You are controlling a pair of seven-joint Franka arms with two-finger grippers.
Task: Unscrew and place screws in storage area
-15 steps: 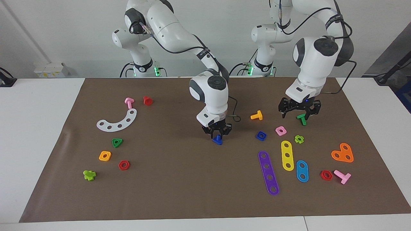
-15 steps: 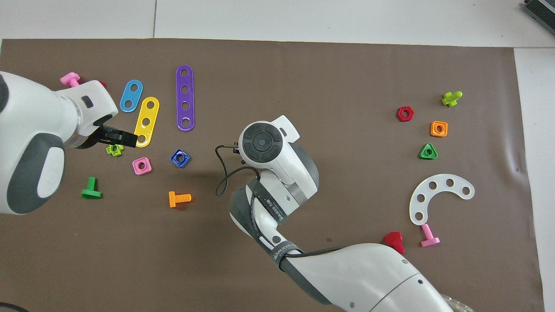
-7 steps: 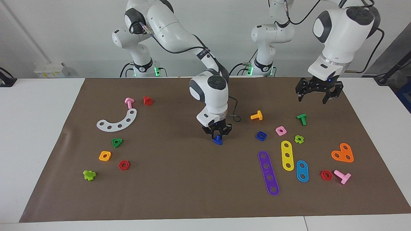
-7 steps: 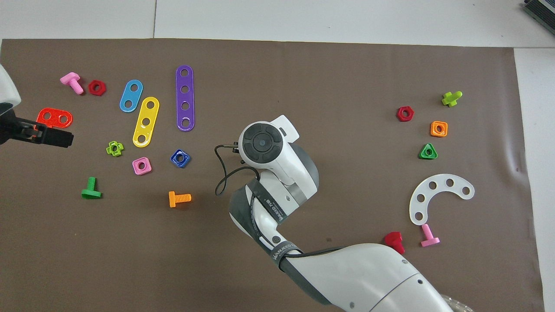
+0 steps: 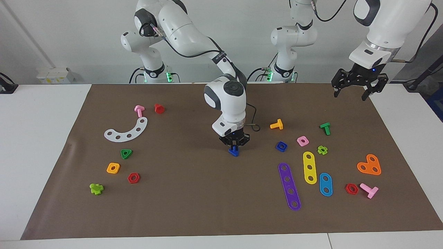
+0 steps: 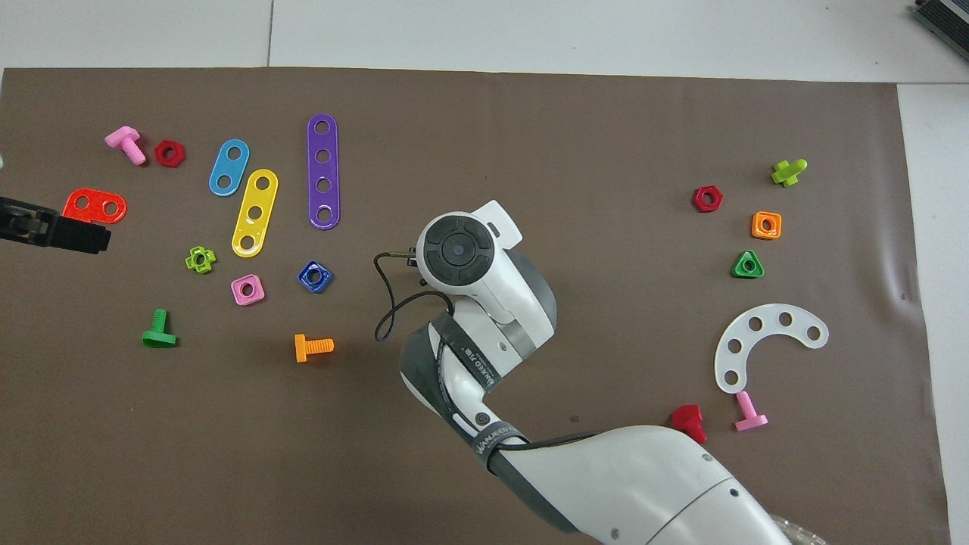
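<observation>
My right gripper (image 5: pixel 234 145) points straight down at the middle of the mat and is shut on the shaft of the dark-blue screw (image 5: pixel 234 151), whose flat head is low at the mat. In the overhead view the right wrist (image 6: pixel 458 253) hides the screw. The storage area (image 5: pixel 148 155) is bare mat beside the white curved strip (image 5: pixel 126 130), green triangular nut (image 5: pixel 126 153), orange square nut (image 5: pixel 113 168) and red hex nut (image 5: pixel 133 177), toward the right arm's end. My left gripper (image 5: pixel 358 90) is open, empty and raised high over the mat's edge at the left arm's end.
A dark-blue square nut (image 5: pixel 281 146), orange bolt (image 5: pixel 277 125), pink nut (image 5: pixel 302 140), green bolt (image 5: pixel 325 128) and purple (image 5: pixel 289 186), yellow (image 5: pixel 309 167) and blue (image 5: pixel 325 184) strips lie toward the left arm's end. A pink bolt (image 5: pixel 139 110) and red piece (image 5: pixel 159 108) lie near the white strip.
My left gripper has risen from well over the lime-green nut and swung up toward the left arm's end, empty. My right gripper has stayed on the blue screw.
</observation>
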